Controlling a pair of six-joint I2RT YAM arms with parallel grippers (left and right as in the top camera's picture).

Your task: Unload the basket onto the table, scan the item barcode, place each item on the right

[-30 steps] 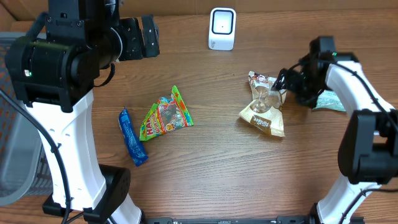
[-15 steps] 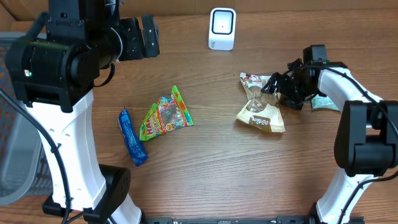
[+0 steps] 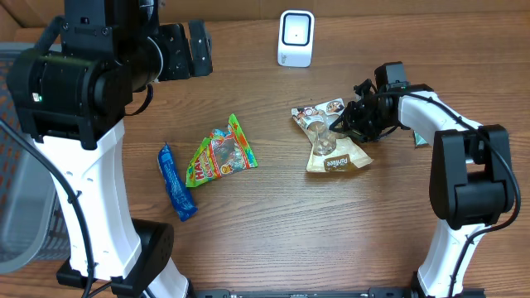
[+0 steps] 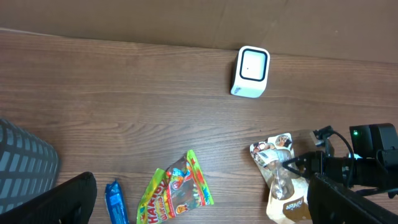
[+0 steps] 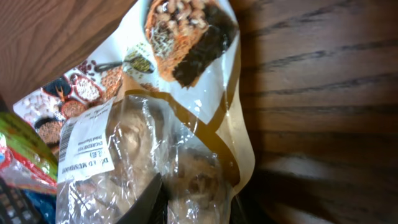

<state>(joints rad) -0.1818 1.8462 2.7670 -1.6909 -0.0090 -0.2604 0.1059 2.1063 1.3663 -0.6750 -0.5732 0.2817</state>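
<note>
1. My right pincer (image 3: 352, 124) is low on the tabletop (image 3: 273, 232). Its fingers have closed in on the right edge of the clear-fronted bag (image 3: 327, 145). In the wrist view the plastic sits pinched between the two dark fingertips, so I judge the bag is gripped.
2. The bag lies flat on the wood, not lifted, right of centre and well short of the white scanner (image 3: 296, 37) at the far edge.
3. A white printed label (image 5: 81, 146) faces up on the bag. I cannot tell whether it carries the barcode.
4. As I read it, the grab is done. Lifting the bag, carrying it to the scanner and turning the code towards the scanner's window are all left to do.
5. My left pincer (image 3: 189, 50) hangs high over the far left, spread wide and holding nothing.
6. Also on the wood are a green and red sweet bag (image 3: 222, 153) and, just beside it, a blue wrapper (image 3: 176, 182). A teal packet (image 3: 422, 137) is mostly hidden under my right arm.
7. The tabletop is dark wood grain. A grey basket (image 4: 25, 168) stands off its left side, and a tan board (image 3: 373, 7) runs behind the far edge.
</note>
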